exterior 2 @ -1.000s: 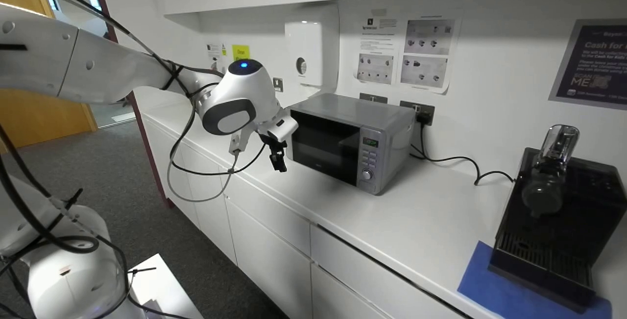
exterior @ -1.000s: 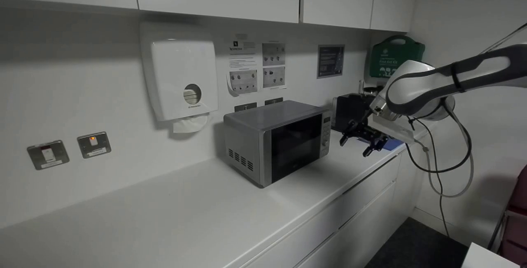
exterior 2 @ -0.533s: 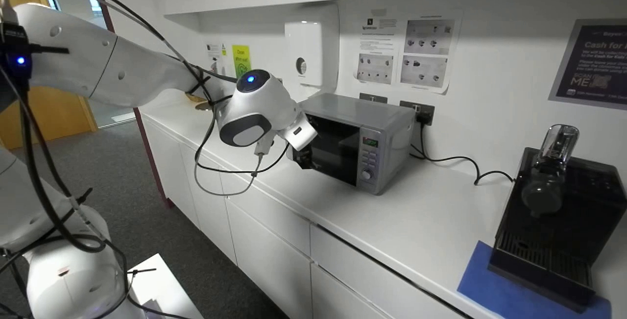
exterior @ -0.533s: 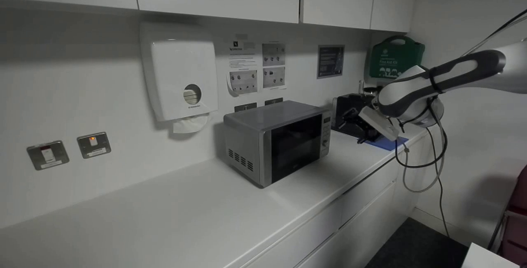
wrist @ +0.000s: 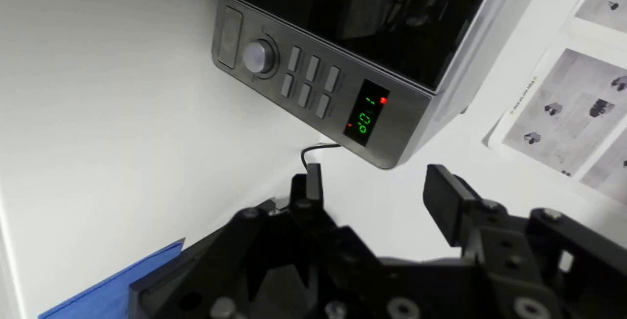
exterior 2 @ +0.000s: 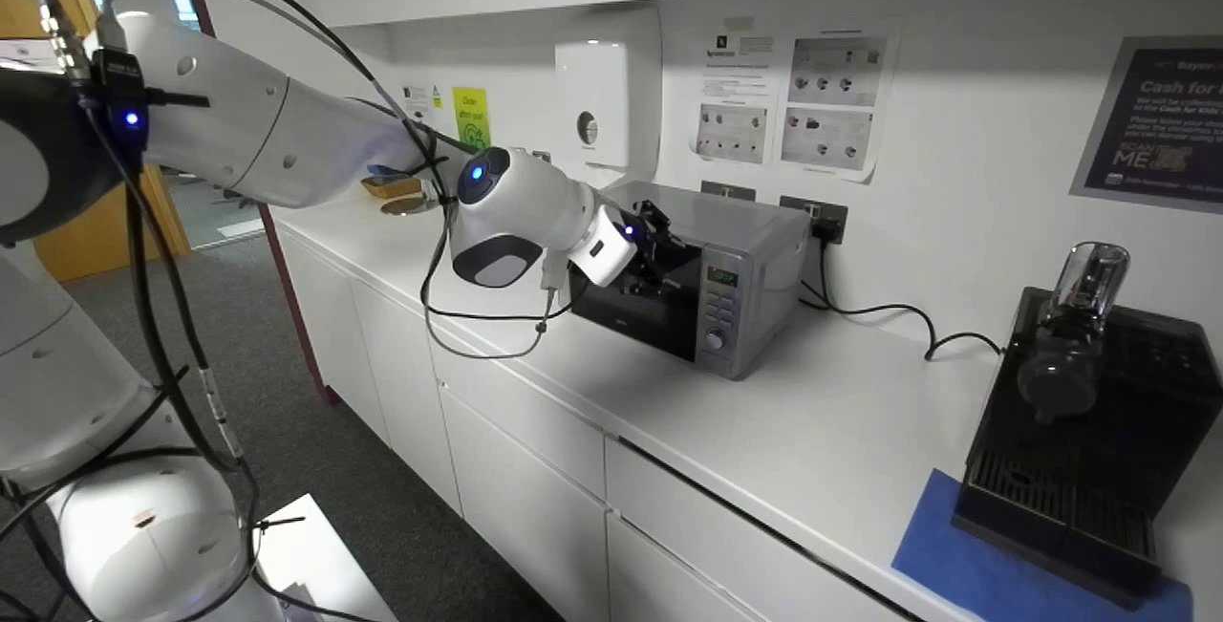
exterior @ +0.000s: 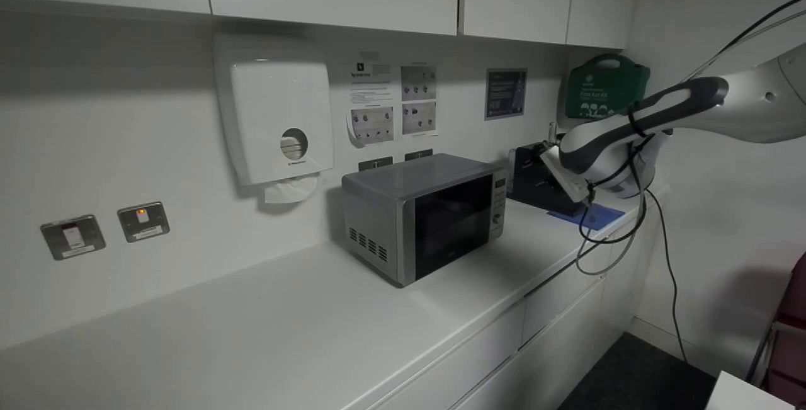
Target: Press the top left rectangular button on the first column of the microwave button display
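Boxy silver-grey microwave: upper middle of your wrist view
Black two-fingered gripper: bottom; you have it spread

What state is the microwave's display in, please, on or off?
On: the display shows lit green characters and red marks in the wrist view.

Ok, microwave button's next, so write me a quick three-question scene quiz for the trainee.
1. True or false: in the wrist view, the gripper is open.
2. What colour is the mat by the coffee machine: (a) red, (b) blue, (c) green?
3. On the microwave, how many small rectangular buttons sit between the knob and the display?
Key: 1. True; 2. b; 3. Six.
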